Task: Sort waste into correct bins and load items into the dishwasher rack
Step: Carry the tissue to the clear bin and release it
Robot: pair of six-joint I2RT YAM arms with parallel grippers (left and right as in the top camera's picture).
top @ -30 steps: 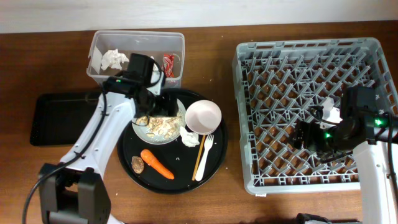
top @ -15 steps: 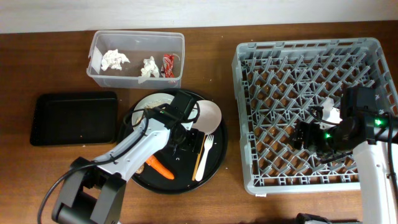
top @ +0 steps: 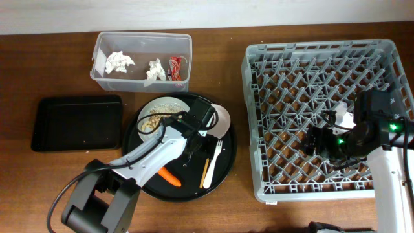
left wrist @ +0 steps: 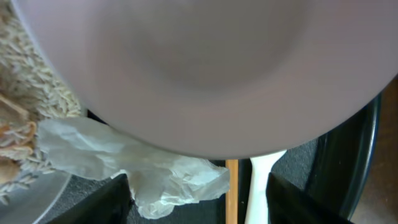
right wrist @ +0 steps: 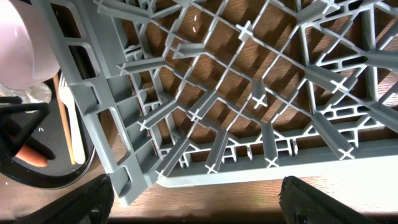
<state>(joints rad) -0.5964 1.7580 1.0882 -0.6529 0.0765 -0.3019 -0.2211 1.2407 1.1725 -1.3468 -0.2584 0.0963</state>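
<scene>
My left gripper (top: 198, 131) is open and hovers low over the big round tray, by the pink bowl (top: 222, 119). In the left wrist view the pink bowl (left wrist: 199, 68) fills the top. A crumpled white tissue (left wrist: 146, 169) lies between my open fingers (left wrist: 199, 208), beside the pale fork (left wrist: 264, 186). The grey-white bowl (top: 160, 115) holds beige food scraps (left wrist: 31, 118). The orange carrot (top: 171, 177) lies at the tray's front. The clear tub (top: 141, 59) holds two tissues and the red wrapper (top: 175, 66). My right gripper (top: 318, 140) is open and empty over the dishwasher rack (top: 323, 71). The brown lump and both cups are out of view.
The shallow black tray (top: 77, 122) lies at the left. A thin wooden stick (top: 206, 169) lies next to the fork (top: 214, 163) on the round black tray (top: 226, 169). The right wrist view shows the rack's near corner (right wrist: 143, 180) above bare wooden table.
My left arm swung from the clear tub down to the round tray, and a second tissue now lies in the tub. The right arm has not moved.
</scene>
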